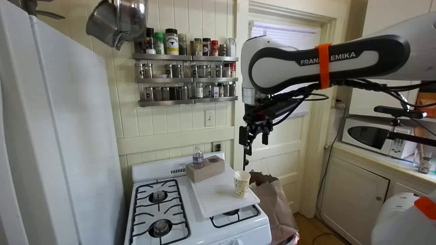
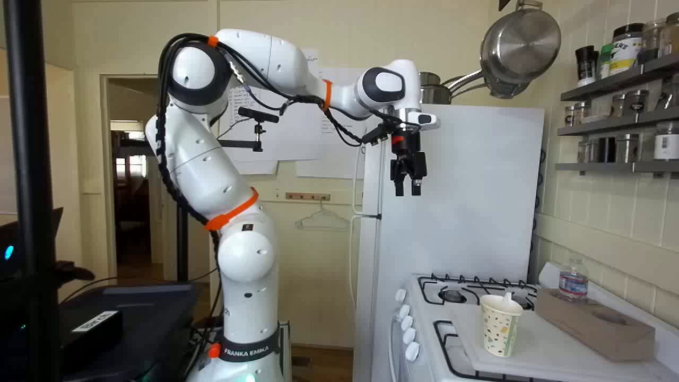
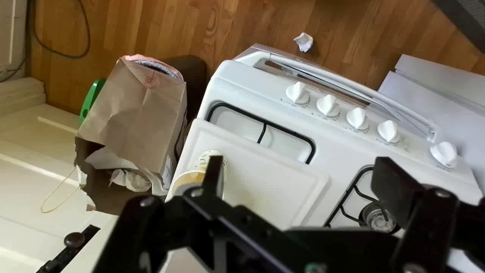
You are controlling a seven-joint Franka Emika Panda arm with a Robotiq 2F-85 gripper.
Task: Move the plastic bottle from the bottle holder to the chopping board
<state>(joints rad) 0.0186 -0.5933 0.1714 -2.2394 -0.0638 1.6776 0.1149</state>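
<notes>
As the white refrigerator fills the left of an exterior view, the white stove comes next with its left pair of burners in plain sight; the plastic bottle (clear, with a red and blue label) stands upright in the bottle holder at the stove's back, in the end nearer those burners, a dark round hole showing in the holder's top beside it; the chopping board lies over the stove's right side, with the holder along its rear, though whether the holder rests on it is hard to tell; a speckled cup stands upright on the board, near its right edge; the gripper hangs tips down, higher than the board and well apart from the bottle, its two fingers spread apart in the wrist view; past it, a brown paper bag, ragged at the top, is just beside the stove; farther right, a white microwave sits on a counter.
</notes>
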